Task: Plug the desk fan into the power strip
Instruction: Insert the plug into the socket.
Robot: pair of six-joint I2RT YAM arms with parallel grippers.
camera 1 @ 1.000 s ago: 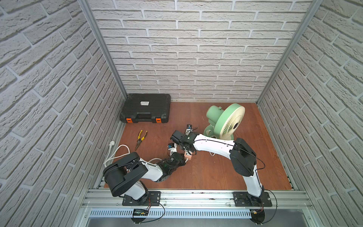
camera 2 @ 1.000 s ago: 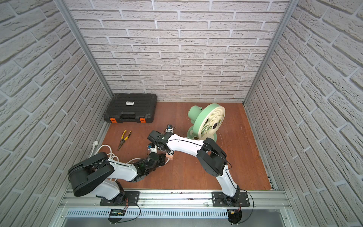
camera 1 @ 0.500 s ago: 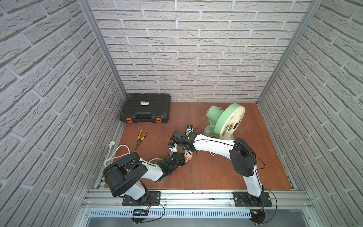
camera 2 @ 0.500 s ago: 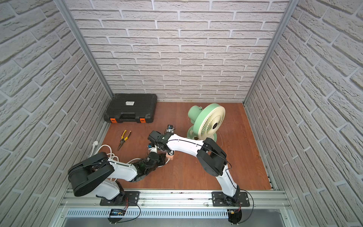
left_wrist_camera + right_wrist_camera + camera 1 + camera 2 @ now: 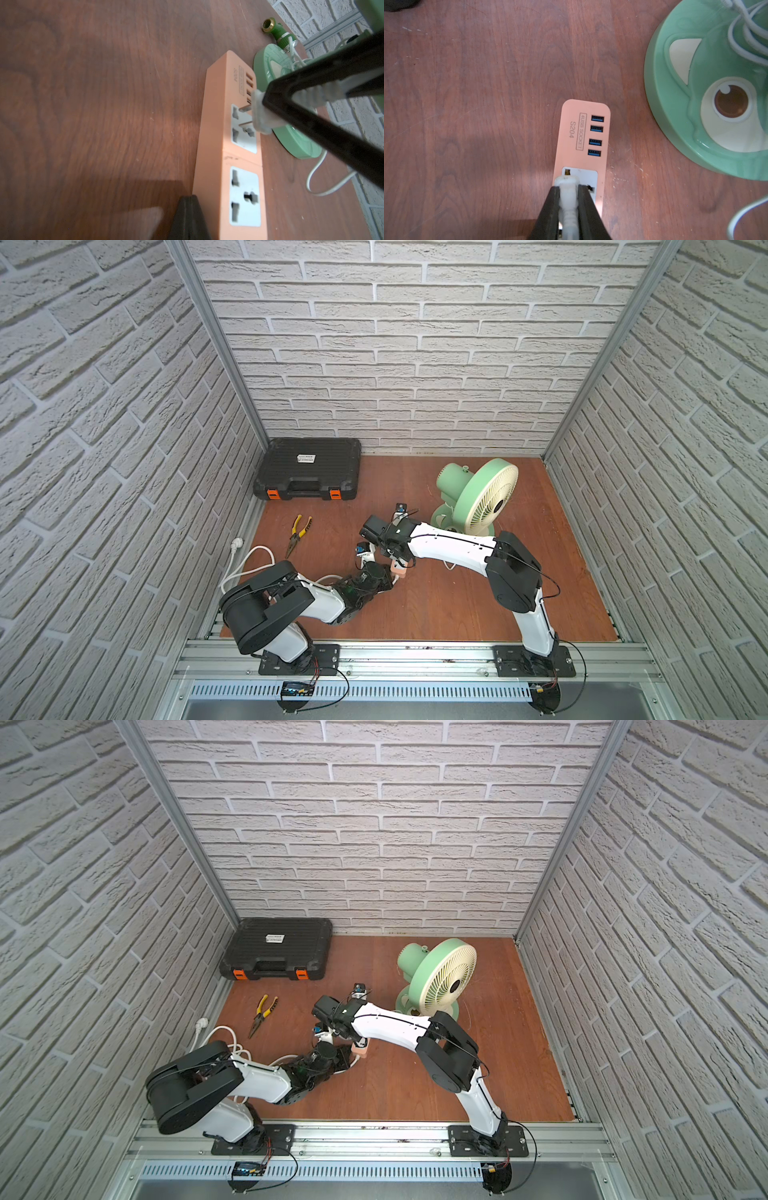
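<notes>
The plug (image 5: 566, 181) is clamped between the right tool's (image 5: 569, 188) fingers. Its prongs are tilted just over the strip's (image 5: 578, 133) socket nearest the USB ports (image 5: 596, 136), with bare metal showing in the left wrist view. The strip lies flat on the bench (image 5: 457, 605), near the fan's (image 5: 486, 497) base. The left tool (image 5: 192, 207), pressed together, sits just beside the strip's long side.

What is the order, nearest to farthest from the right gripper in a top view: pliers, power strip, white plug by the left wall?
1. power strip, just under the right gripper.
2. pliers, farther out toward the left wall.
3. white plug, farthest, at the floor's left edge.
</notes>
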